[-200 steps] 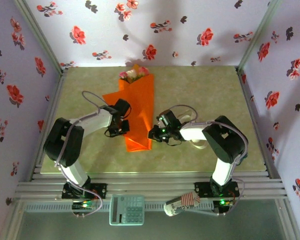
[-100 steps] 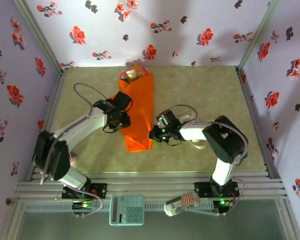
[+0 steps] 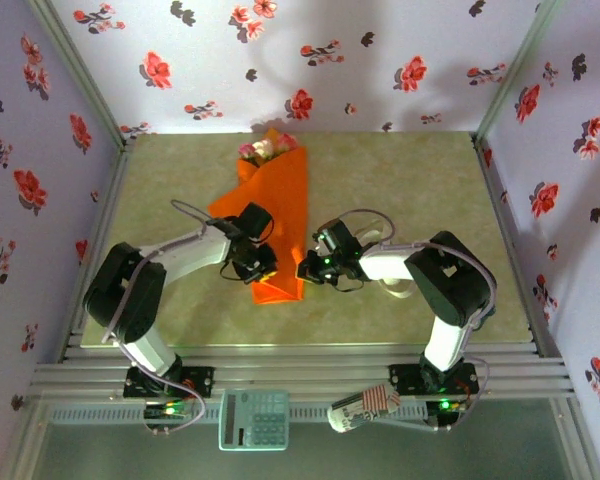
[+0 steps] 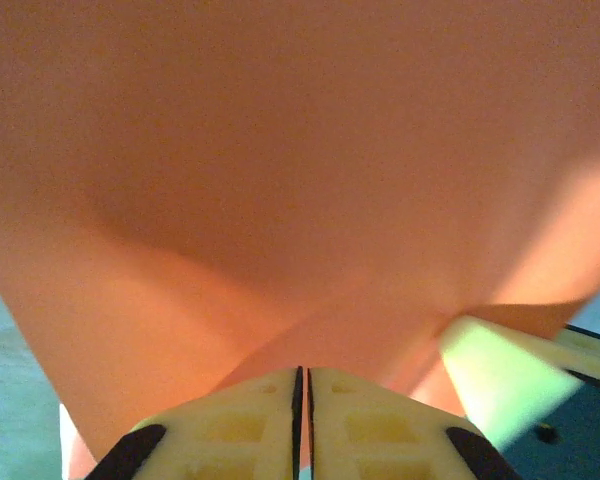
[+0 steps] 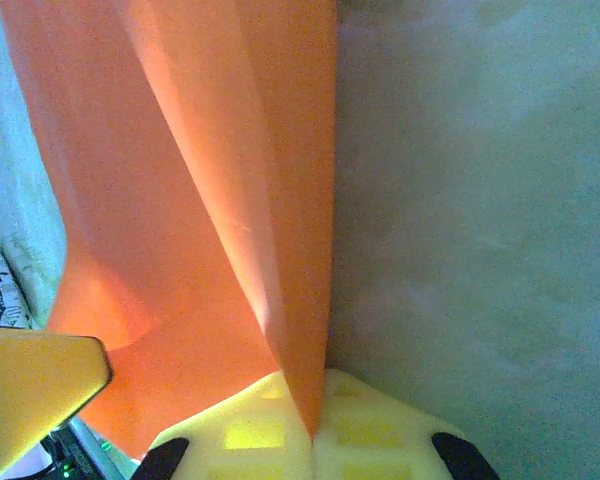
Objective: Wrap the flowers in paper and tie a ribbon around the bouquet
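Observation:
The bouquet lies lengthwise on the table, an orange paper (image 3: 280,215) cone with pink and cream flowers (image 3: 265,149) at its far end. A loose flap sticks out on its left. My left gripper (image 3: 255,266) sits at the cone's lower left, and in the left wrist view it (image 4: 302,372) is slightly open over the paper (image 4: 280,180). My right gripper (image 3: 306,268) is at the cone's lower right edge; the right wrist view shows it (image 5: 315,400) shut on the paper's (image 5: 180,200) folded edge. The cream-white ribbon (image 3: 398,290) curls under my right forearm.
The green table mat (image 3: 430,190) is walled by flowered purple panels on three sides. Past the near rail lie a calculator (image 3: 253,418) and a striped object (image 3: 365,408). Grey cables (image 3: 360,216) loop above my right wrist.
My left gripper lifted toward the cone's upper left, opened, then came back down to the lower left edge, slightly open over the paper. The right gripper has held still.

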You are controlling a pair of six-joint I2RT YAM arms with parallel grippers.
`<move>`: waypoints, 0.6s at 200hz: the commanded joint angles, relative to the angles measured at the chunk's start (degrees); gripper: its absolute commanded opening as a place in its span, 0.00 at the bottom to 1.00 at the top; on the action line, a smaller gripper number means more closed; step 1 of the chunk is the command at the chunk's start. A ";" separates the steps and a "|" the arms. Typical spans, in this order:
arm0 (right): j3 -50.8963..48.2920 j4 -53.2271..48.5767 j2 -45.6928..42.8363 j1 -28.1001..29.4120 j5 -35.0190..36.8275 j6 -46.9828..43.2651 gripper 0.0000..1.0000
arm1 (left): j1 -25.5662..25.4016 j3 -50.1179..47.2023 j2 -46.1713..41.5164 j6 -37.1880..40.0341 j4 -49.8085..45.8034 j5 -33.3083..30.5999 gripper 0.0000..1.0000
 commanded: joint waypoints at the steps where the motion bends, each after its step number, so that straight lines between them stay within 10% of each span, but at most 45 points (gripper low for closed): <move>1: 0.55 -0.69 -1.53 0.27 -0.65 -1.07 0.16 | -0.05 -2.31 0.70 0.81 -0.55 -0.72 0.10; 73: 1.11 8.20 2.15 -0.74 -5.82 0.36 0.35 | -0.16 -6.93 3.45 2.49 1.15 -3.63 0.07; 120: 0.94 8.77 3.11 -0.92 -6.00 0.17 0.12 | -0.14 -6.27 4.54 4.19 0.49 -4.23 0.06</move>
